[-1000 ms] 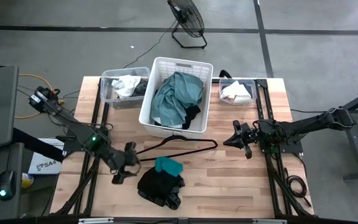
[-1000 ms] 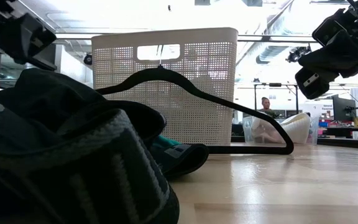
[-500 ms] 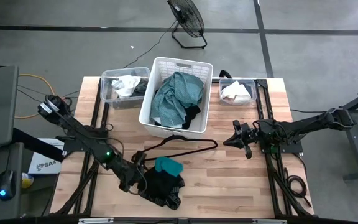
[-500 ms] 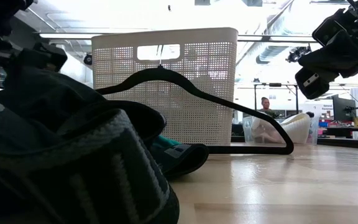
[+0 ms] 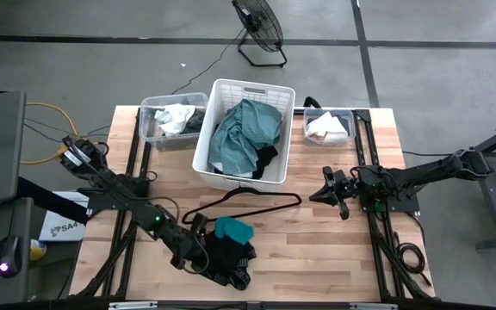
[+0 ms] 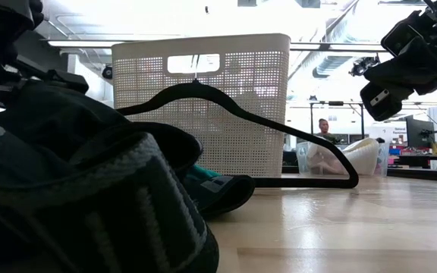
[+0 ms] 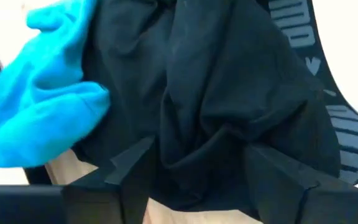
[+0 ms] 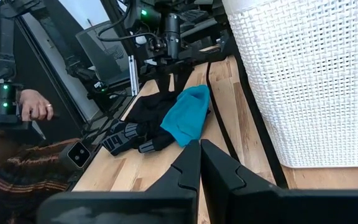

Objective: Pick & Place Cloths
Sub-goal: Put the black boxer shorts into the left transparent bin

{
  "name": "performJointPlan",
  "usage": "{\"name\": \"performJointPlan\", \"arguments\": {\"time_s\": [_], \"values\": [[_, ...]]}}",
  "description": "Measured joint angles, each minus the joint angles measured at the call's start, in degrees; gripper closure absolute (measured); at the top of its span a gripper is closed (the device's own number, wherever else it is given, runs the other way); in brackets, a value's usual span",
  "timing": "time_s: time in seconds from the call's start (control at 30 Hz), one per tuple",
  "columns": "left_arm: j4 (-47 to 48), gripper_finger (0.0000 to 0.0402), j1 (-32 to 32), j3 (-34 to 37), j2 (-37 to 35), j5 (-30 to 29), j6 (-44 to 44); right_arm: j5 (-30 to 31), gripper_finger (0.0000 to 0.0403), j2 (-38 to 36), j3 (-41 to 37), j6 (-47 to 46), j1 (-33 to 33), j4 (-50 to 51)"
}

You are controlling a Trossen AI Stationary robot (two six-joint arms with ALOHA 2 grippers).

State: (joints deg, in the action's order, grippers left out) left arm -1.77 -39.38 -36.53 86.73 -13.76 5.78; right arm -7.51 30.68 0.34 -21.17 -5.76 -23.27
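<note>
Left end effector point(image 5: 198, 256) is down at the black cloth point(image 5: 224, 258) in the lower middle of the high view, fingers point(image 7: 129, 165) spread either side of a fold, not visibly clamped; the small teal cloth point(image 5: 232, 229) lies touching it; right end effector point(image 5: 327, 191) hangs at centre right, fingers pressed together, holding nothing

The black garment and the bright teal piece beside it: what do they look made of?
Black garment: soft matte knit, probably stretchy; it falls in loose folds and has a grey printed elastic-looking band. Teal piece: thicker, slightly fuzzy fabric, perhaps fleece or terry, judging by its rounded, plump folds. Left gripper stands open over the black one.
</note>
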Motion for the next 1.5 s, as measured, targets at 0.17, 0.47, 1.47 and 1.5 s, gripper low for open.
{"name": "performJointPlan", "arguments": {"time_s": [0.17,0.47,1.47,1.5], "values": [[-1.6,0.0250,0.0,0.0,1.5,0.1,0.0,0.0,0.0400,0.0,0.0,0.0,0.0,0.0],[-2.3,0.0391,0.0,0.0,2.4,-0.1,0.9,0.0,0.0400,0.0,0.0,0.0,0.0,0.0],[55.5,0.0401,0.0,-36.4,-6.5,-5.7,3.6,0.0,0.0400,0.0,0.0,0.0,0.0,0.0],[58.0,0.0401,0.0,-38.4,-6.5,-5.8,3.7,0.0,0.0400,0.0,0.0,0.0,0.0,0.0]]}}
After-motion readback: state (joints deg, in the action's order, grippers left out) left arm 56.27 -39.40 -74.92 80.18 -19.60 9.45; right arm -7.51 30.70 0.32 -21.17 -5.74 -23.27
